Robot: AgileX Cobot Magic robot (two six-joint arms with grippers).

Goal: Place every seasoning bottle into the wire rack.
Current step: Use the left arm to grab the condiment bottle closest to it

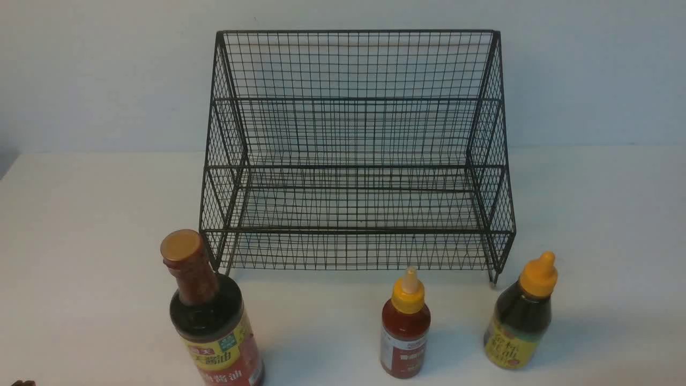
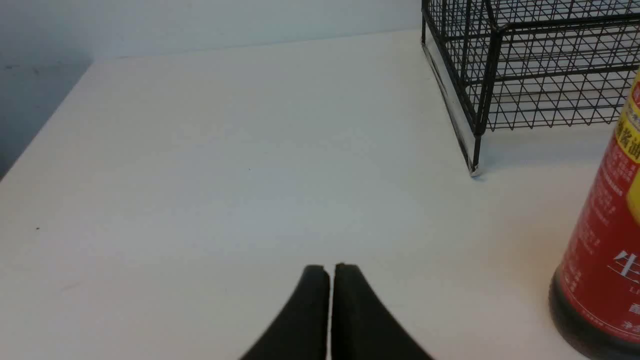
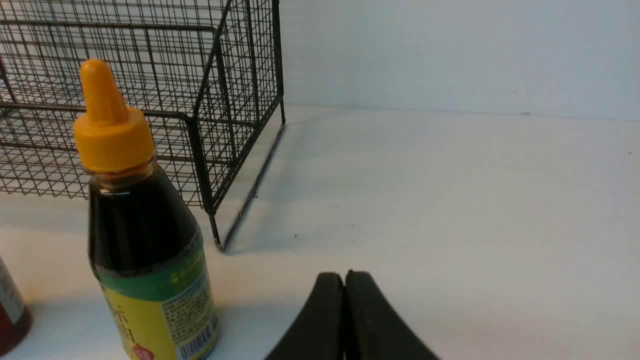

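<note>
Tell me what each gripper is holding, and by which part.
Nothing is held. The left gripper and right gripper are both shut on nothing. The tall soy-sauce bottle, small red bottle and squat dark bottle stand untouched on the table.

L gripper (image 2: pixel 330 272) pokes in at the frame edge, black fingertips pressed together w/ nothing between them, over bare white table (image 2: pixel 240 165). Wire rack (image 2: pixel 525 70) stands on the table well ahead of the gripper, only one corner & its foot in view. Tall soy-sauce bottle (image 2: pixel 602 270) stands upright near that corner, apart from it, red label & dark base showing, cut off by the frame.
</note>
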